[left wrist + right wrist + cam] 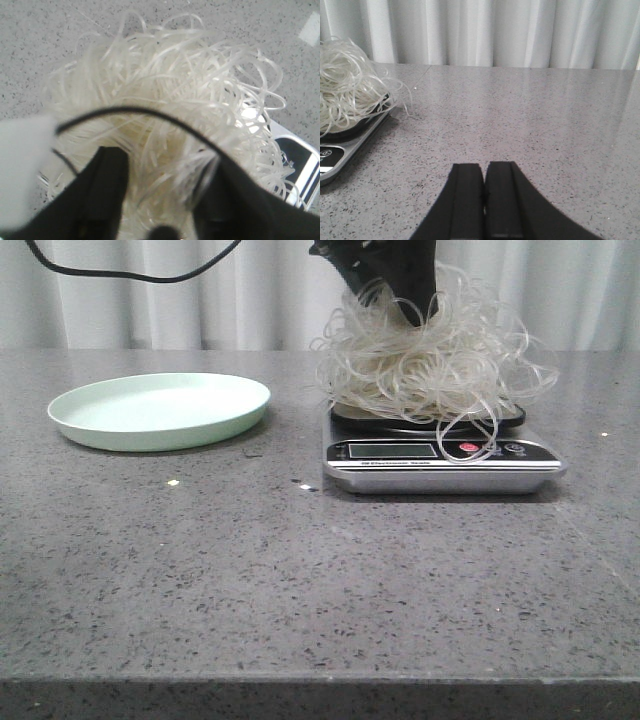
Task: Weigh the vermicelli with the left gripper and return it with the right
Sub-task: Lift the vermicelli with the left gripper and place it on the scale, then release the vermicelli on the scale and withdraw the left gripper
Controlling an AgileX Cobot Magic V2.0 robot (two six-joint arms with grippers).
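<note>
The vermicelli, a fluffy whitish tangle of thin strands, lies on the platform of a silver kitchen scale, with loops hanging over its display. My left gripper reaches down into the top of the tangle. In the left wrist view its fingers stand wide apart, open, with strands of the vermicelli between them. My right gripper is shut and empty, low over bare table to the right of the scale. The vermicelli shows at the edge of that view.
An empty pale green plate stands on the grey speckled table to the left of the scale. A white curtain hangs behind the table. A black cable crosses the left wrist view.
</note>
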